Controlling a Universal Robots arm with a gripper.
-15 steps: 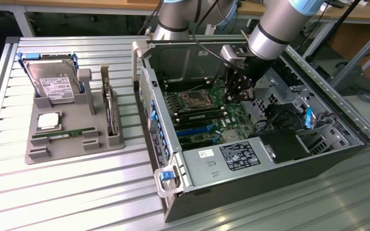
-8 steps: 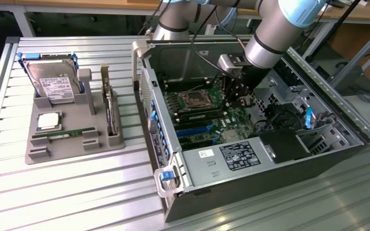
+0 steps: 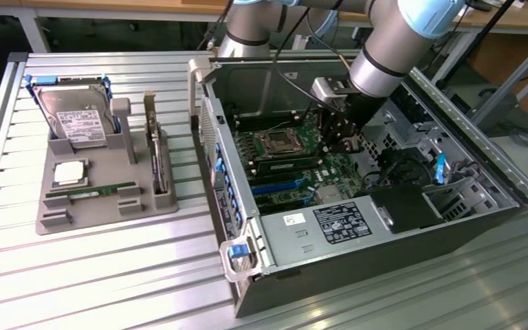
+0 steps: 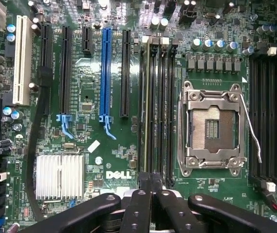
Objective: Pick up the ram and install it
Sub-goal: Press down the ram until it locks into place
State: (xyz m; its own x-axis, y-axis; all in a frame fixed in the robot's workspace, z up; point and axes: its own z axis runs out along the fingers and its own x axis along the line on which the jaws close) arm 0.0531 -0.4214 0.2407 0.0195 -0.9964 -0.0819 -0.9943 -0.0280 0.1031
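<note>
Ribbed metal table (image 3: 108, 275), wooden bench (image 3: 108, 8) behind, aluminium frame (image 3: 511, 82) at the exterior view's right

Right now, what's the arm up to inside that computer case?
The arm has reached into the open computer case, and its gripper hangs shut just above the green motherboard, by the black memory slots next to the empty processor socket. Nothing can be seen between its fingers. A green ram stick lies in the grey holder on the table outside the case, beside a silver hard drive.
</note>
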